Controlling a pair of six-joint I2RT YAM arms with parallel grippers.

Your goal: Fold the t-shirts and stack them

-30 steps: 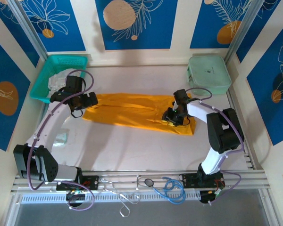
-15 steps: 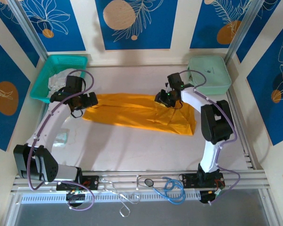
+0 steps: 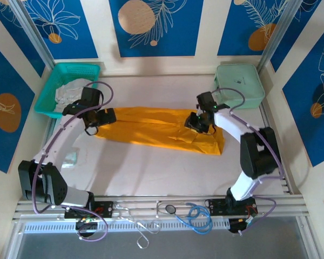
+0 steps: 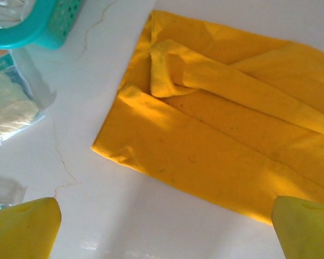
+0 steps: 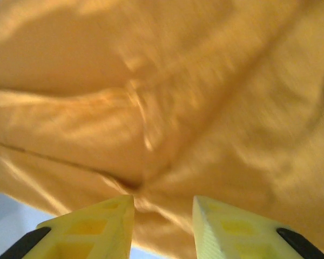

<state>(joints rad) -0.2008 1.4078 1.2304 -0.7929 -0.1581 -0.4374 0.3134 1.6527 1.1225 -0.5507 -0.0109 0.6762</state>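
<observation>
A mustard-orange t-shirt [image 3: 156, 128] lies on the white table, folded lengthwise into a long band. Its left end [image 4: 216, 124] shows a sleeve folded inward. My left gripper [image 3: 101, 118] hovers at that left end, and in the wrist view the left gripper [image 4: 164, 209] stands wide open over bare table just short of the cloth's edge. My right gripper [image 3: 197, 122] is low over the shirt's right part. In its own view the right gripper [image 5: 162, 202] has its yellow fingers [image 5: 100, 226] a small gap apart, with rumpled orange cloth [image 5: 167, 108] just beyond the tips. A pale whitish garment [image 3: 69, 91] lies in the basket.
The teal mesh basket [image 3: 75, 70] stands at the back left, with its corner [image 4: 38, 27] close to the left gripper. A mint-green case [image 3: 238, 85] sits at the back right. A clear plastic packet [image 3: 70, 158] lies at the left. Cables [image 3: 197, 215] hang on the front rail.
The right gripper swung up toward the shirt's far edge, then came back down over its right part, jaws narrowing a little. The left gripper shifted slightly right.
</observation>
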